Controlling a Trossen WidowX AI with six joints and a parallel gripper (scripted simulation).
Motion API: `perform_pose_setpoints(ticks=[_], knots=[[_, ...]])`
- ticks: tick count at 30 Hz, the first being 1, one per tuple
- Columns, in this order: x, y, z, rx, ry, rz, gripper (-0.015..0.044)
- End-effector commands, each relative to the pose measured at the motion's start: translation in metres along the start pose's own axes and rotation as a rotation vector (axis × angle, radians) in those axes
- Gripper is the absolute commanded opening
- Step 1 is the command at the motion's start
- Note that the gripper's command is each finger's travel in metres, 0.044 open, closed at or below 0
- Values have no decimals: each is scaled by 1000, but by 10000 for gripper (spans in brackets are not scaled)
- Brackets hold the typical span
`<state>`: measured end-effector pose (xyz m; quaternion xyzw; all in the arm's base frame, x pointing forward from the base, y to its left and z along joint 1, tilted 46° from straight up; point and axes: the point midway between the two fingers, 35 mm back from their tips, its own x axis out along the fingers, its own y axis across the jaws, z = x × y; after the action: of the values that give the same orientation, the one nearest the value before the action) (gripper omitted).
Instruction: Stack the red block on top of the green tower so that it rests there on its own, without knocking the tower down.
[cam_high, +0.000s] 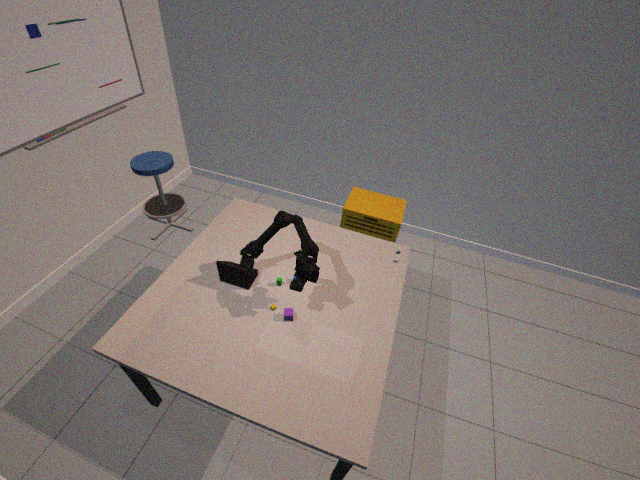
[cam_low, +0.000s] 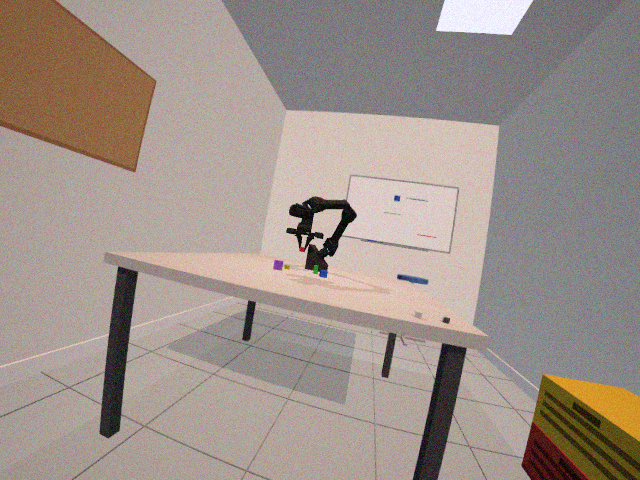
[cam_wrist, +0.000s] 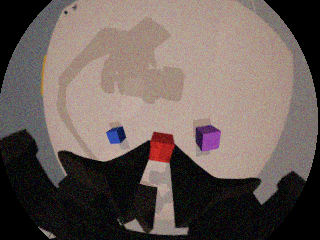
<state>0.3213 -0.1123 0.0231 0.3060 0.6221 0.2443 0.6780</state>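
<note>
One red block (cam_wrist: 162, 147) sits clamped in the hand (cam_wrist: 162, 160).

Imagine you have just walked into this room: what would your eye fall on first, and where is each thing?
The black arm's gripper stands out at mid-table, shut on a red block and holding it clear above the table. Below it to the right stands the green tower, with a blue block beside it and a purple block further left.
</note>
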Motion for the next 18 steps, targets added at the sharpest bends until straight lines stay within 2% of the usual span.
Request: perform_pose_setpoints(ticks=[1, 6, 18], knots=[[0, 0, 0, -4, 6, -1, 0], [-4, 3, -6, -6, 10, -4, 0], [-12, 25, -52, 0, 16, -10, 0]])
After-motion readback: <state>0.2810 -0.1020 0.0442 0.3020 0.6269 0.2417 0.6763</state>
